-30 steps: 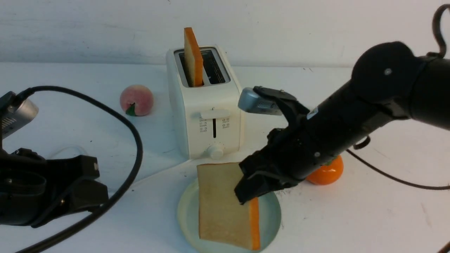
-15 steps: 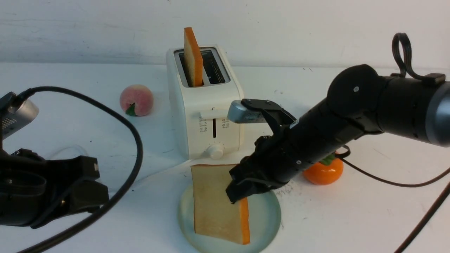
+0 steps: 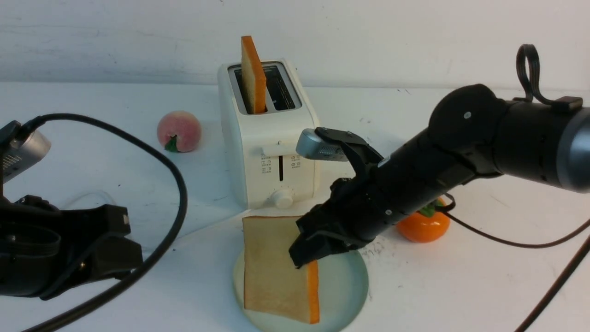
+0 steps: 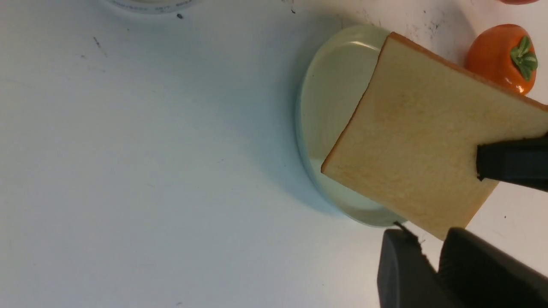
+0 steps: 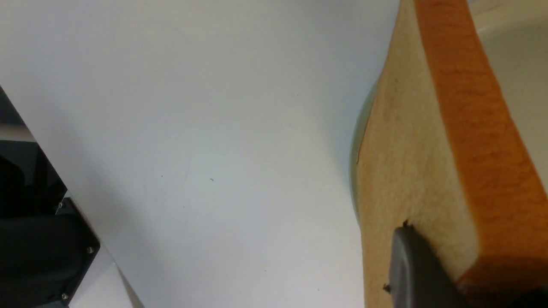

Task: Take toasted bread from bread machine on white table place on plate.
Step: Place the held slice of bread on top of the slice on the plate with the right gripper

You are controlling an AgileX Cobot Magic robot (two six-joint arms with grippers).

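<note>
**White table, plate low centre: slice hanging on edge, not yet laid down**

Surface: scuffed white table (image 3: 461, 286) against a plain white wall. Bread machine (image 3: 272, 152) at upper centre, second slice (image 3: 253, 76) upright in its left slot. Plate (image 3: 348, 286) directly below it in frame.

Key relation: first slice (image 3: 272, 272) hangs down from the right gripper (image 3: 304, 253), pinched at its upper right corner. Its face is near upright, its crust edge turned right, its lower edge over the plate. Contact with the plate: cannot tell. Judgement: it must tip flat before release.

Right arm: enters from the right edge and slopes down-left, wrist pitched down. Fingers clamped across the slice's thickness.

Left gripper (image 4: 432, 261): parked lower left, farther from the toaster; fingers nearly together on nothing.
</note>
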